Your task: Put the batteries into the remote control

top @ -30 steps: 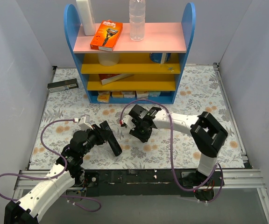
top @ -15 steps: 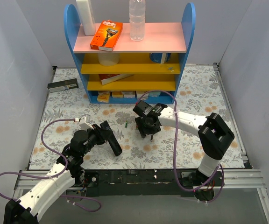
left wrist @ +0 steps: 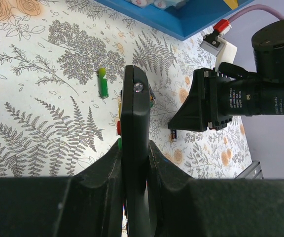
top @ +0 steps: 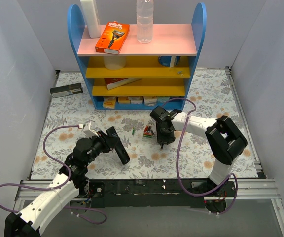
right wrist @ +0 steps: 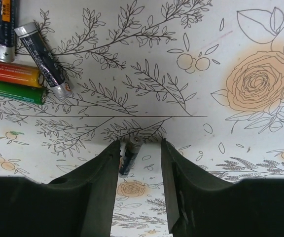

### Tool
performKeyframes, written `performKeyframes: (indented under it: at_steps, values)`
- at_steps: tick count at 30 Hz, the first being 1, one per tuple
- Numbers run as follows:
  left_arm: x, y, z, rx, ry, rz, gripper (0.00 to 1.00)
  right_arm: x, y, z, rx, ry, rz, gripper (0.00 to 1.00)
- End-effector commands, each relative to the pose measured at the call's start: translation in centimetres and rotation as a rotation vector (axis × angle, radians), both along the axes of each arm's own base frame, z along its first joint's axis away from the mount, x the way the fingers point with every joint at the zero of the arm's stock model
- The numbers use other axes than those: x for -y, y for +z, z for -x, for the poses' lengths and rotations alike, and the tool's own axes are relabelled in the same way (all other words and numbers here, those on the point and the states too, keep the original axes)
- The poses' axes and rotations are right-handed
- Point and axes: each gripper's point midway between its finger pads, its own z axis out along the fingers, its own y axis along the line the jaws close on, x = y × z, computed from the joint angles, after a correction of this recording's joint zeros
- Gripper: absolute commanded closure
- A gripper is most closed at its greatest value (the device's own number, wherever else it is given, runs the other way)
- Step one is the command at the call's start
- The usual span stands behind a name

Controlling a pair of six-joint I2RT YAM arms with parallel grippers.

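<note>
a shelf unit (top: 74, 34) stands at the far side of the surface (top: 211, 98), and a flat box (top: 66, 90) lies on the surface off its left end. before the shelf unit, near the middle, the batteries (top: 148, 132) lie bunched side by side. a single battery (top: 133, 131) lies apart, just left of them. the remote control (top: 119, 148) sits between the left arm's fingers (left wrist: 100, 185), left of the bunch and nearer the arm bases. the right arm's fingers (right wrist: 184, 187) stand just right of the bunch, spread apart, with another battery (right wrist: 130, 149) between them, seemingly touching neither.
</note>
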Motion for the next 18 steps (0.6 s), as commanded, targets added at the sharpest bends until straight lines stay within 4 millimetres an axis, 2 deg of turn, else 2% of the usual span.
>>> performKeyframes:
  at_steps: [1,11,15,17,18]
  values:
    - [0.3,1.6,-0.2,0.045,-0.014,0.027,1.00,-0.5,-0.6,0.2,-0.006,-0.036,-0.042,0.56]
    - [0.8,2.0,-0.1,0.056,-0.037,0.048,1.00,-0.2,-1.3,0.7,-0.014,-0.035,-0.046,0.77]
    - [1.5,2.4,-0.2,0.070,-0.064,0.082,1.00,-0.2,-0.8,0.1,0.021,0.001,-0.048,0.87]
    - [2.0,2.5,-0.1,0.070,-0.081,0.109,1.00,0.0,-0.4,-0.4,0.056,0.034,-0.042,0.96]
    - [2.2,3.3,-0.2,0.098,-0.088,0.135,1.00,-0.3,0.3,-0.8,0.085,0.049,-0.064,0.97]
